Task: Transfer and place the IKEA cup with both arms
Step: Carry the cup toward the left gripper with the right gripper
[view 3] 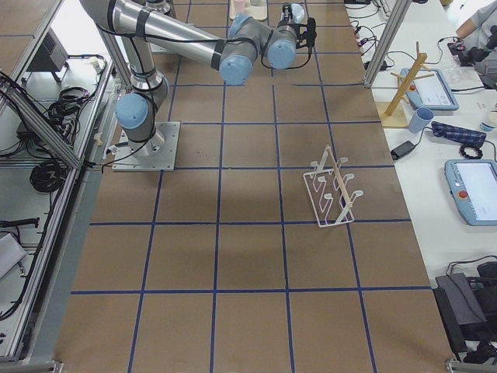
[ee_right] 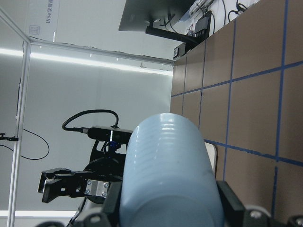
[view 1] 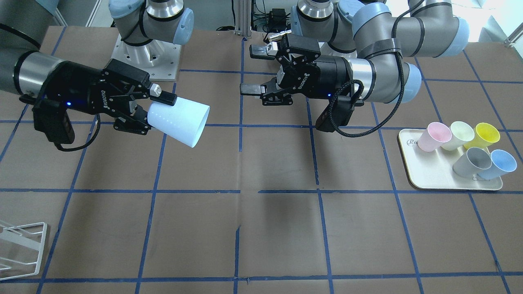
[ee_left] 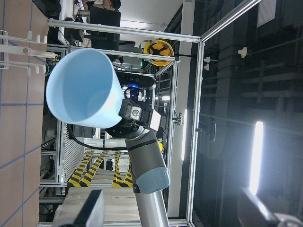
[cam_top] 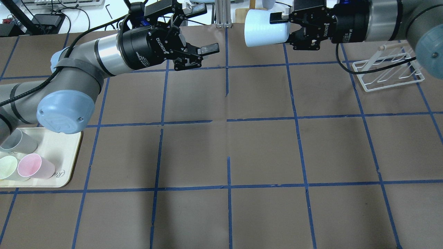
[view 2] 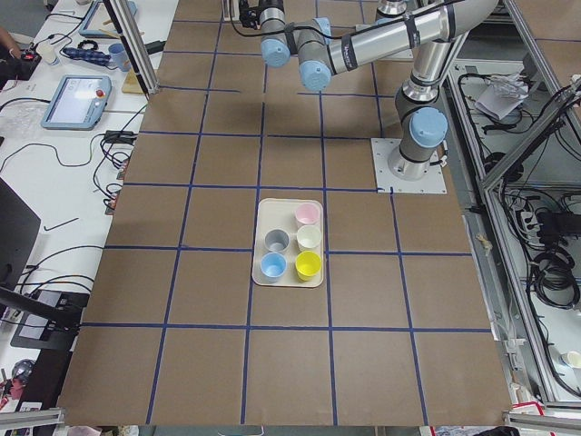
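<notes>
My right gripper (view 1: 157,112) is shut on the base end of a light-blue IKEA cup (view 1: 182,120) and holds it sideways above the table, mouth toward my left arm. In the overhead view this gripper (cam_top: 282,29) and the cup (cam_top: 264,27) are at the top right of centre. My left gripper (view 1: 253,70) is open and empty, facing the cup's mouth across a gap; it also shows in the overhead view (cam_top: 204,29). The left wrist view shows the cup (ee_left: 85,87) ahead. The right wrist view shows the cup (ee_right: 165,175) between the fingers.
A cream tray (view 1: 429,175) on my left side holds a pink cup (view 1: 433,136), a pale cup (view 1: 459,134), a yellow cup (view 1: 484,134), a grey cup (view 1: 472,161) and a second light-blue cup (view 1: 498,163). A white wire rack (cam_top: 387,74) stands on my right side.
</notes>
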